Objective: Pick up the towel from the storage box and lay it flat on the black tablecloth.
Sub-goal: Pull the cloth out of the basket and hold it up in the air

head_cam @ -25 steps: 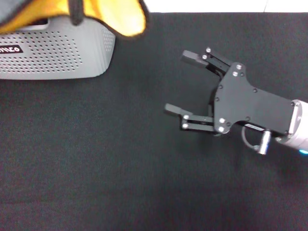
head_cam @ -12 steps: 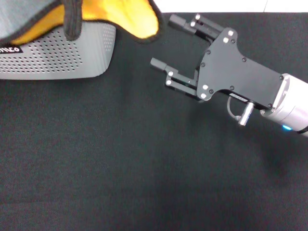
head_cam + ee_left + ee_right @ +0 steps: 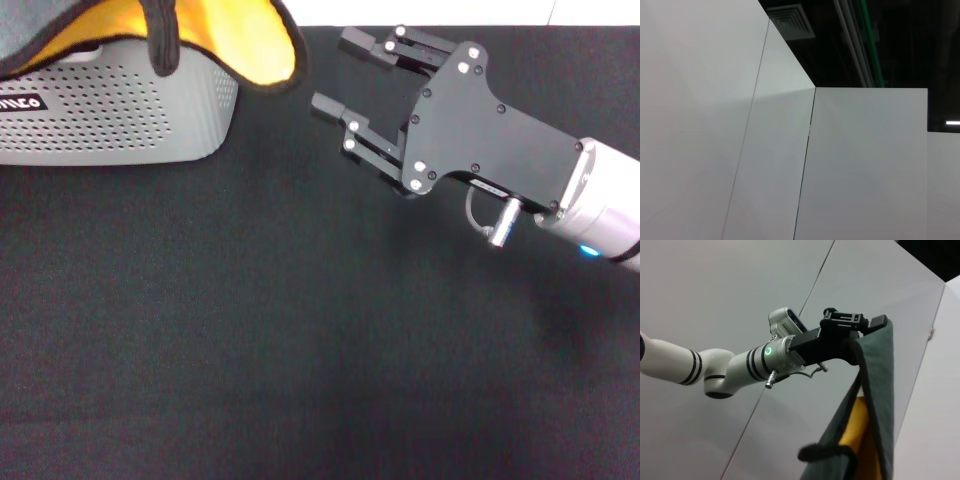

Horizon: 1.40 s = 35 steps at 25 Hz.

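Note:
The towel (image 3: 240, 40), orange-yellow on one face and grey on the other with a black hem, hangs over the light grey storage box (image 3: 120, 110) at the far left of the black tablecloth (image 3: 250, 330). In the right wrist view the towel (image 3: 875, 405) dangles from my left gripper (image 3: 852, 327), which is raised high and shut on its top edge. My right gripper (image 3: 332, 70) is open, just to the right of the towel's hanging orange corner, with nothing between its fingers. The left wrist view shows only white wall panels and a dark ceiling.
The storage box carries a black label (image 3: 20, 103) with white letters. The tablecloth stretches wide in front of and to the right of the box. A white strip (image 3: 430, 12) runs along its far edge.
My right gripper has moved away from me and to the left, up beside the towel's hanging corner, still open. The towel's corner has swung a little right, then back.

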Tool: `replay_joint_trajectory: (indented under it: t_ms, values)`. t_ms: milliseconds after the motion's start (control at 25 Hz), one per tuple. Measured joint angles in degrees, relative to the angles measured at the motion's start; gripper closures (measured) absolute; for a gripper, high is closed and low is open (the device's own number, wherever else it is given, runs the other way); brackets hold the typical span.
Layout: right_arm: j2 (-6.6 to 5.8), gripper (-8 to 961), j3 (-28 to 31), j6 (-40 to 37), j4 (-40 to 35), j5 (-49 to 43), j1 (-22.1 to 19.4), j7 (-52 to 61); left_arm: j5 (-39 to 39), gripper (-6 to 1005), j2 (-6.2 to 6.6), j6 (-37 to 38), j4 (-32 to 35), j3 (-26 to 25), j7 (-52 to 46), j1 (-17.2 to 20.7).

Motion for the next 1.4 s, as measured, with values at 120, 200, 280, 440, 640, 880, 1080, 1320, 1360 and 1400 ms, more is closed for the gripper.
replay_joint_trajectory:
  t_ms: [120,200,280,440,640,880,1080,1320,1360,1400]
  values:
    - [0.0,508,0.23,0.02,0.51,0.23,1.11,0.02,0.0,965,0.0,0.02,0.0,0.0,0.11,0.04]
    - [0.0,590,0.32,0.2,0.84,0.63,1.82,0.22,-0.01,964,0.0,0.05,0.01,-0.01,0.12,0.0]
    - [0.0,618,0.35,0.41,0.99,0.88,2.04,0.29,-0.01,963,0.01,0.09,0.02,0.02,0.13,-0.12]
    - [0.0,675,0.35,0.41,1.19,1.04,1.86,0.31,-0.04,960,0.02,0.13,0.03,0.08,0.12,-0.11]
    - [0.0,674,0.35,0.63,1.29,1.1,1.97,1.26,-0.04,957,-0.06,0.32,0.03,0.07,0.12,-0.03]
    - [0.0,675,0.25,2.25,1.35,1.11,3.2,1.81,-0.04,953,-0.11,0.93,0.03,0.08,0.12,-0.24]
    - [0.0,678,-0.04,3.48,2.63,1.12,5.16,2.39,-0.06,950,-0.21,1.34,0.03,0.07,0.11,-0.28]
    - [0.0,682,-0.27,3.55,4.03,0.86,6.52,4.1,-0.48,946,-0.39,1.46,0.03,0.64,-0.05,-0.34]
    - [0.0,682,-0.29,3.56,4.03,0.77,6.53,4.39,-0.5,945,-0.47,1.46,0.03,0.69,-0.04,-0.27]
    - [0.0,683,-0.29,3.56,4.03,0.77,6.53,4.39,-0.5,945,-0.47,1.46,0.03,0.69,-0.04,-0.27]
